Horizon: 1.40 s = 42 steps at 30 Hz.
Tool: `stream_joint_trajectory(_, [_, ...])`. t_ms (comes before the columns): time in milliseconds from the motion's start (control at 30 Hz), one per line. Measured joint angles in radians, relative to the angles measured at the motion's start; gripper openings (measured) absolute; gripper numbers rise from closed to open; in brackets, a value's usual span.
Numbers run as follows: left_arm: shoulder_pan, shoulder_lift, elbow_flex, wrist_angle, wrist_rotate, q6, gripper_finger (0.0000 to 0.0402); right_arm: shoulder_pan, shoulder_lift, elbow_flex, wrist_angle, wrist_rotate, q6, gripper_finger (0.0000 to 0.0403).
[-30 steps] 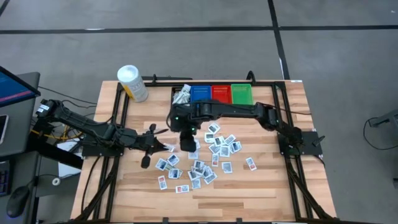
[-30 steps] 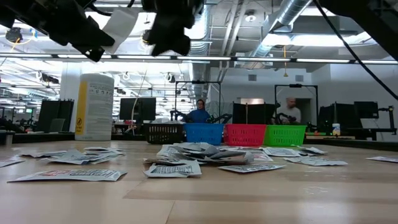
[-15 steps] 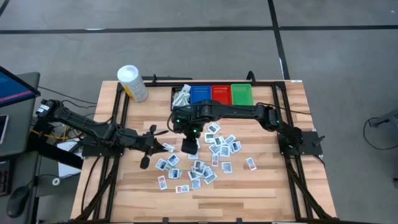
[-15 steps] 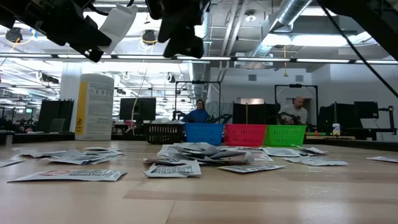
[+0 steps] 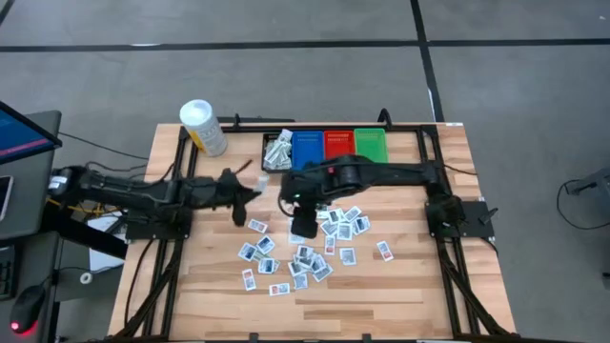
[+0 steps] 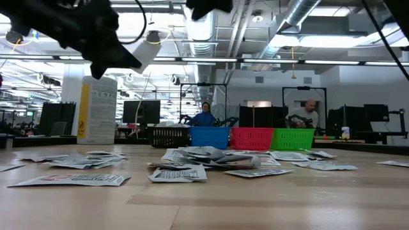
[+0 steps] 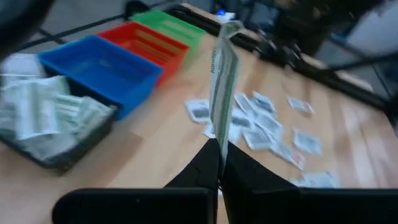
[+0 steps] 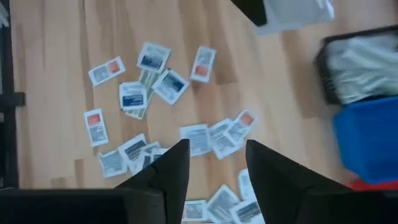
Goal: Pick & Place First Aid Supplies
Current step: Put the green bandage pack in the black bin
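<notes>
- Nearest in the low view, flat paper packets lie scattered on the pale wooden table, thin rectangles with printed labels, pointing every way; all lie in front of the blue bin.
- The right gripper hangs above the scatter, just in front of the blue bin, fingers parted and holding nothing. It has moved a little right since a second ago.
- The left gripper is clamped on one packet, held upright on edge above the table, long axis vertical. It is left of the blue bin and in front of the black bin; a second ago it was lower down the table, nearer the scatter.
- At the far edge stand four ribbed plastic bins in a row: black, heaped with packets, then blue, red and green.
- A white cylindrical tub stands left of the black bin.
</notes>
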Motion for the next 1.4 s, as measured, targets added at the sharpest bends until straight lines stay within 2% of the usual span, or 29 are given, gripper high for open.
stream_joint_trajectory(233, [0.290,0.078,0.027,0.063,0.211,0.001,0.0005,-0.020,-0.120,0.000,-0.073,0.156,-0.083,0.0143])
stream_joint_trajectory(333, [0.386,0.177,0.078,0.063,0.263,0.043,0.0005,-0.058,-0.176,0.000,-0.080,0.164,-0.130,0.0141])
stream_joint_trajectory(467, [0.464,0.338,0.177,0.065,0.282,0.131,0.0005,-0.111,-0.241,0.000,-0.094,0.165,-0.191,0.0143])
stream_joint_trajectory(633, [0.544,0.528,0.287,0.065,0.338,0.104,0.0006,-0.168,-0.285,0.000,-0.094,0.105,-0.259,0.0142])
stream_joint_trajectory(800, [0.606,0.672,0.348,0.062,0.396,0.039,0.0006,-0.206,-0.288,0.000,-0.110,0.044,-0.332,0.0137])
stream_joint_trajectory(933, [0.637,0.726,0.357,0.062,0.449,0.007,0.0006,-0.225,-0.288,0.000,-0.121,-0.005,-0.368,0.0138])
stream_joint_trajectory(1200, [0.631,0.729,0.356,0.067,0.464,-0.012,0.0011,-0.230,-0.288,0.000,-0.121,-0.021,-0.334,0.0137])
stream_joint_trajectory(1400, [0.637,0.719,0.356,0.072,0.445,-0.009,0.0056,-0.219,-0.288,0.000,-0.119,-0.021,-0.262,0.0140])
